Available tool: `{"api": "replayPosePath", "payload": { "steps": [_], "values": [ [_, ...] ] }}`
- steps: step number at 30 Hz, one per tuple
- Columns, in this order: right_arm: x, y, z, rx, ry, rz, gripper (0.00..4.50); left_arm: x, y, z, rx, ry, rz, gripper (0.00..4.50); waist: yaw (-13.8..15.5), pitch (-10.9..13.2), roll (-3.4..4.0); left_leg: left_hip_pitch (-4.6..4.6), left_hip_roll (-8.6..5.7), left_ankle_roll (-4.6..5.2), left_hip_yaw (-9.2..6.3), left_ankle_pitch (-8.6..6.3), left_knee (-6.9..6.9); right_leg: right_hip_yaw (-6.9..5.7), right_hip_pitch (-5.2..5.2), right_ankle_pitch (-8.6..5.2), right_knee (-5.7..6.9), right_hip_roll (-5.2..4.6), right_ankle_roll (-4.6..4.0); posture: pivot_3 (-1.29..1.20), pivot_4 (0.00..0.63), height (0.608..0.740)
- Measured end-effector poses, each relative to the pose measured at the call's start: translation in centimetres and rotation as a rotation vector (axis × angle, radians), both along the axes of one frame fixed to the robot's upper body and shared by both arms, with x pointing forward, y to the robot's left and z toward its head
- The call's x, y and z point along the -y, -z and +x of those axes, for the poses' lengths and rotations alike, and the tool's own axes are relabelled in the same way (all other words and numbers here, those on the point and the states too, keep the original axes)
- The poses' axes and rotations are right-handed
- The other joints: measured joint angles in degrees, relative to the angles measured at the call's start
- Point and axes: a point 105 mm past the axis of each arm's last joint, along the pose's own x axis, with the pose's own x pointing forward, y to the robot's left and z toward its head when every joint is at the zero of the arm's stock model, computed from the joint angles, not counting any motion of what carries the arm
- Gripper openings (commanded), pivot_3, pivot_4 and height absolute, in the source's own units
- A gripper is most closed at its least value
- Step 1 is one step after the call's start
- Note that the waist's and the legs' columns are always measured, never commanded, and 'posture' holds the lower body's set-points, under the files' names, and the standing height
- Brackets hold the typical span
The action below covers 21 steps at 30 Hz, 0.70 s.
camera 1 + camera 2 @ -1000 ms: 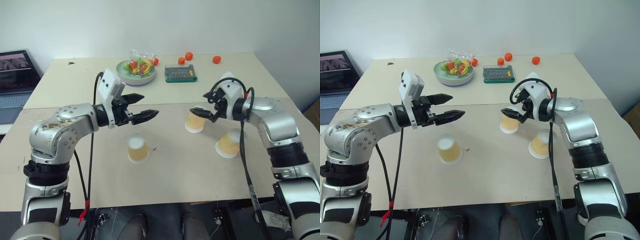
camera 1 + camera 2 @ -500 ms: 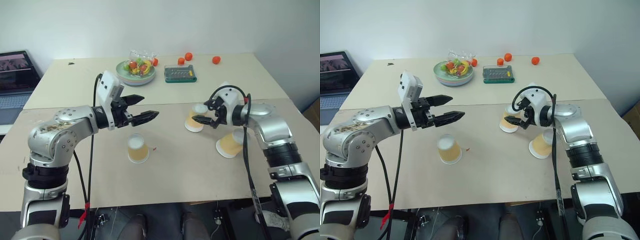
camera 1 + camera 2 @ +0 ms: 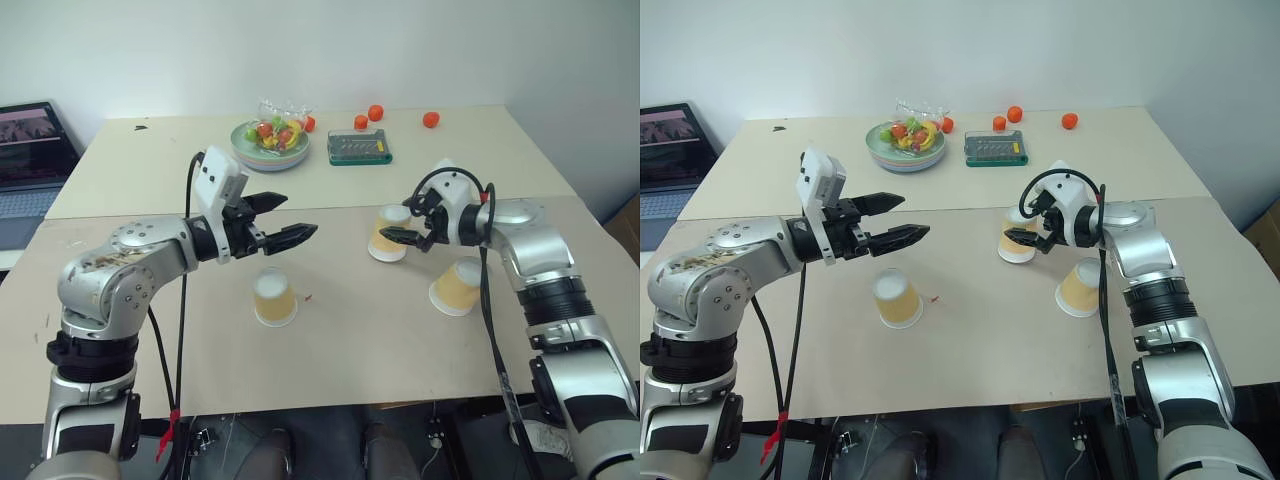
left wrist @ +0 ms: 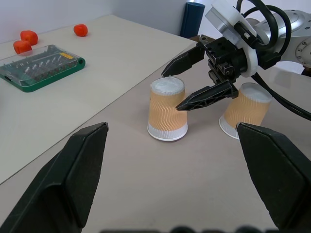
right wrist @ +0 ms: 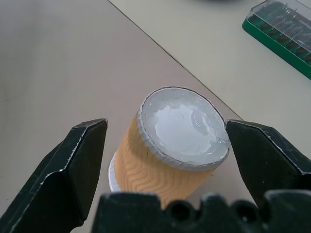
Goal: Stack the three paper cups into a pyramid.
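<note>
Seemingly none of the three paper cups is stacked yet. From the head views, all three stand upside down and apart on the near table [image 3: 350,340]. The middle cup [image 3: 388,234] is my landmark. A second cup [image 3: 456,286] stands near it, toward the robot and to its right; the third cup [image 3: 275,297] stands well apart, toward the robot and to its left. Beyond the middle cup, on the far table, lie a green screwdriver-bit case [image 3: 361,147], a plate of toy fruit [image 3: 271,141] and small orange fruits [image 3: 431,120]. The right gripper [image 3: 408,222] is spread wide, one finger on each side of the middle cup, not yet touching it. The left gripper [image 3: 280,216] hangs released, well to the left of that cup and above the third one.

Seen from the left wrist, the left gripper's own wide-parted fingers frame the middle cup [image 4: 167,115], and the right gripper's fingertips [image 4: 190,103] straddle its upper half, with the second cup [image 4: 244,110] just behind.

Through the right wrist, the cup's white base [image 5: 183,127] sits between the black fingers [image 5: 65,170] with a clear gap only on the left.

To grasp well, I judge the right hand should centre the cup, settle a little lower on the ribbed wall, and close gently so the paper does not crush or tip.
</note>
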Motion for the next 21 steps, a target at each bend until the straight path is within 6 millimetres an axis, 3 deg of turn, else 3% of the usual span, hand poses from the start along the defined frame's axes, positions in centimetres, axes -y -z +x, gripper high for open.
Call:
{"api": "replayPosePath", "payload": {
  "steps": [12, 21],
  "values": [
    [0.2, -0.8, 0.2, -0.011, -0.012, 0.003, 4.48, 0.3, 0.0, 0.0, -0.002, 0.008, -0.011, 4.5, 0.0, 0.0, 0.0, -0.02, 0.0, -0.01, 0.0, 0.0, 0.0, 0.0, -0.01, 0.0, -0.01, 0.0, 0.0, 0.0, 0.15, 0.74],
    [0.8, 0.4, 0.3, -0.04, -0.007, -0.033, 4.48, 0.2, 0.0, 0.0, -0.001, 0.005, -0.01, 4.5, 0.0, 0.0, 0.0, -0.02, 0.0, -0.01, 0.0, 0.01, 0.0, 0.0, -0.02, 0.0, -0.01, 0.0, 0.0, 0.0, 0.15, 0.74]
  ]
}}
